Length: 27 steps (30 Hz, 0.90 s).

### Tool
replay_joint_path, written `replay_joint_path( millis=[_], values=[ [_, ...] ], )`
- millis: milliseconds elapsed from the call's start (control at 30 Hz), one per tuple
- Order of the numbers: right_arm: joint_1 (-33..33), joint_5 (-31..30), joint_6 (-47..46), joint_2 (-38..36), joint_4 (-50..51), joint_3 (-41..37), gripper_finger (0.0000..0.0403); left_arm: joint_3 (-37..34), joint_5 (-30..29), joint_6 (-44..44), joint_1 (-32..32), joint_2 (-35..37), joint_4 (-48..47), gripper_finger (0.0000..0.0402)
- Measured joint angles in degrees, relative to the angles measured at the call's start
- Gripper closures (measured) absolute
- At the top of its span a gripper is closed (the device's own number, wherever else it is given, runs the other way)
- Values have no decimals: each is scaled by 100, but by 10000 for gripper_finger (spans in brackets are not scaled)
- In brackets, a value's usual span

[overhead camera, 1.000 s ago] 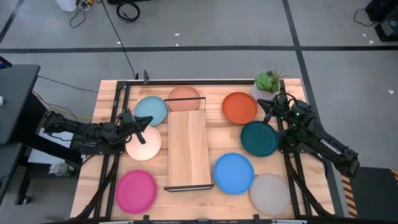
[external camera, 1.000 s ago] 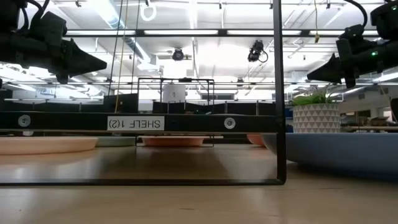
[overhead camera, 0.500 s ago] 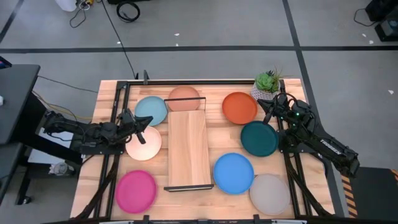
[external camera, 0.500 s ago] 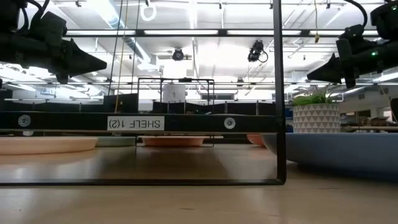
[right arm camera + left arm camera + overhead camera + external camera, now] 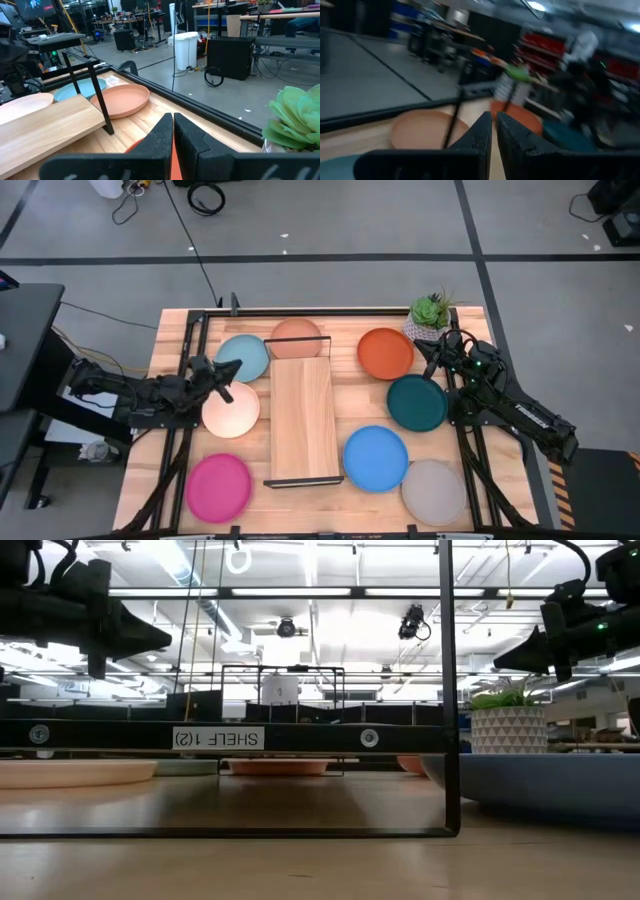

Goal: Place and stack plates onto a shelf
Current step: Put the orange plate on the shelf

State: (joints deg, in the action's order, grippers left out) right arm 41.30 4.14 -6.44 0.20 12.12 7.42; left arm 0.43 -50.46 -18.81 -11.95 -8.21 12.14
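Several round plates lie flat on the slatted tabletop around the shelf [image 5: 300,420], a light-wood board on black wire ends. They are light blue [image 5: 243,358], terracotta [image 5: 296,338], orange [image 5: 386,353], dark teal [image 5: 417,403], bright blue [image 5: 375,458], grey [image 5: 434,491], magenta [image 5: 219,487] and peach [image 5: 231,410]. My left gripper [image 5: 231,371] hovers shut above the gap between the light blue and peach plates, pointing level toward the shelf. My right gripper [image 5: 430,352] hangs shut in the air beside the orange plate, above the table's right side.
A small potted green plant [image 5: 432,315] stands at the far right corner, just behind my right gripper. Black frame rails run along the table's left and right sides and its far edge [image 5: 300,310]. The shelf's board top [image 5: 50,120] is bare.
My left gripper has turned at the wrist while staying in place. Its tips have swung a little toward the far edge, from over the peach plate toward the light blue one. It has stayed shut. No plate has moved.
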Motion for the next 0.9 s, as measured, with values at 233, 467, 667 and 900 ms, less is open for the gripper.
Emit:
replay_joint_path(
  millis=[233,467,667,900],
  values=[
    [2,-1,0,-1,0,0,380,-2,-418,-9,143,0,149,368],
    [1,0,0,-2,0,0,380,-1,-419,-151,156,0,148,368],
    [1,-1,0,-1,0,0,380,-2,-419,-1051,156,0,424,368],
    [1,-4,0,0,-299,-2,380,-2,-423,-2701,156,0,987,368]
  ],
)
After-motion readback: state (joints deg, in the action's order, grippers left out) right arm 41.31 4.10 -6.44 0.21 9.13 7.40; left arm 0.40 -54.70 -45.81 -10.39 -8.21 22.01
